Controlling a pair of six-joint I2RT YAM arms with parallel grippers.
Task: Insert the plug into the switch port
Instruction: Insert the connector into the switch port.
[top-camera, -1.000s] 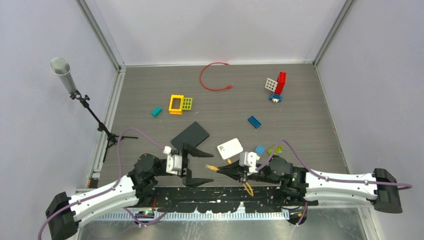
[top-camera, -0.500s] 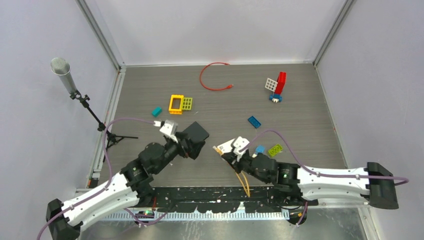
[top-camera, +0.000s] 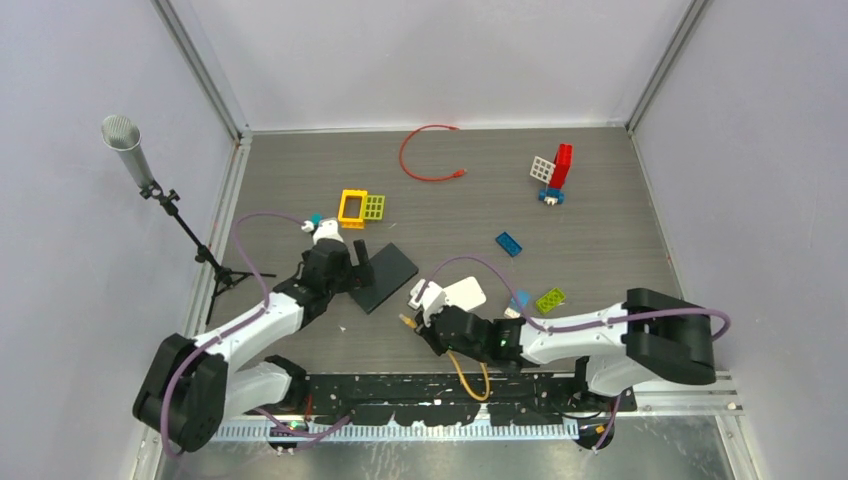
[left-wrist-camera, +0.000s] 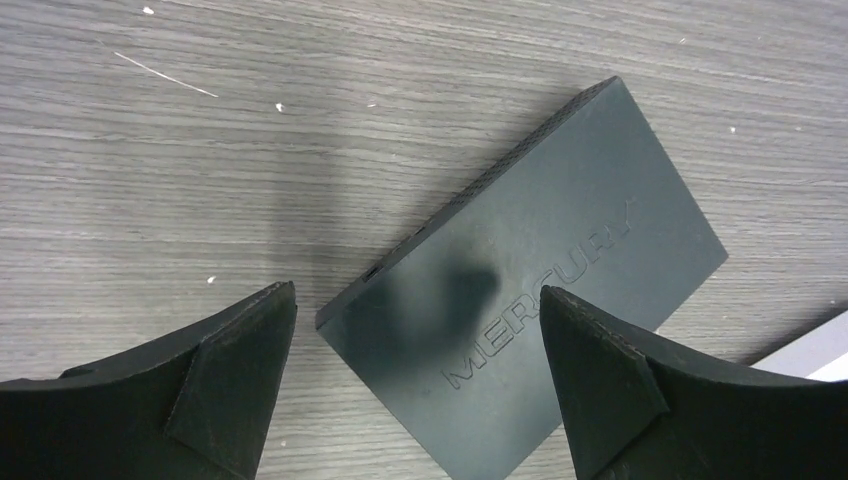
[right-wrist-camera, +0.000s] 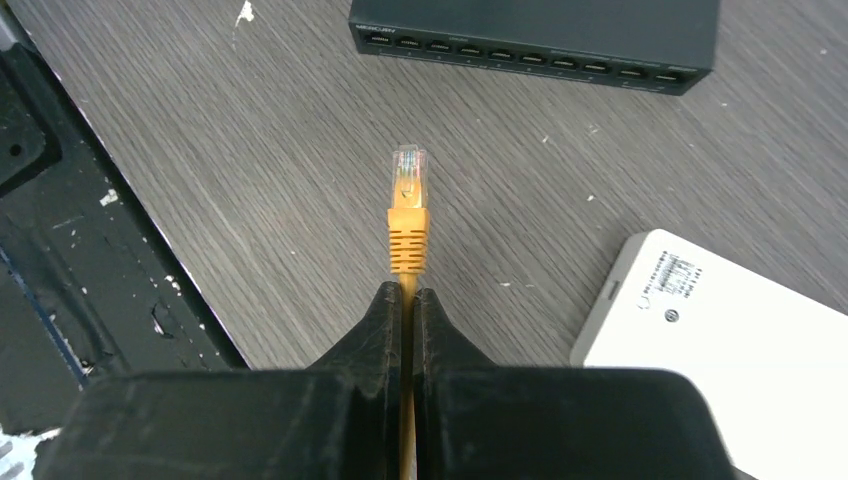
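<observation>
The switch (top-camera: 388, 274) is a flat black box lying on the grey table, with its row of ports (right-wrist-camera: 520, 46) facing my right wrist camera. My left gripper (top-camera: 354, 266) hovers open above the switch's (left-wrist-camera: 560, 270) left end, fingers wide apart with nothing between them (left-wrist-camera: 417, 295). My right gripper (top-camera: 424, 331) is shut on an orange cable just behind its boot. The clear plug (right-wrist-camera: 408, 172) sticks out ahead of the fingertips (right-wrist-camera: 408, 292) and points toward the ports, with a gap of bare table between them. The plug (top-camera: 404, 322) sits below the switch's near edge.
A white box (top-camera: 463, 294) (right-wrist-camera: 730, 340) lies just right of the right gripper. Toy bricks are scattered about: yellow frame (top-camera: 352, 208), blue brick (top-camera: 508, 243), green brick (top-camera: 550, 298), red-white stack (top-camera: 555, 172). A red cable (top-camera: 424, 160) lies at the back. A microphone stand (top-camera: 150, 185) stands left. A black rail (right-wrist-camera: 90, 260) marks the near edge.
My left arm has swung forward over the switch and its jaws stand wide. My right arm has carried the orange cable left and forward, the plug now facing the ports.
</observation>
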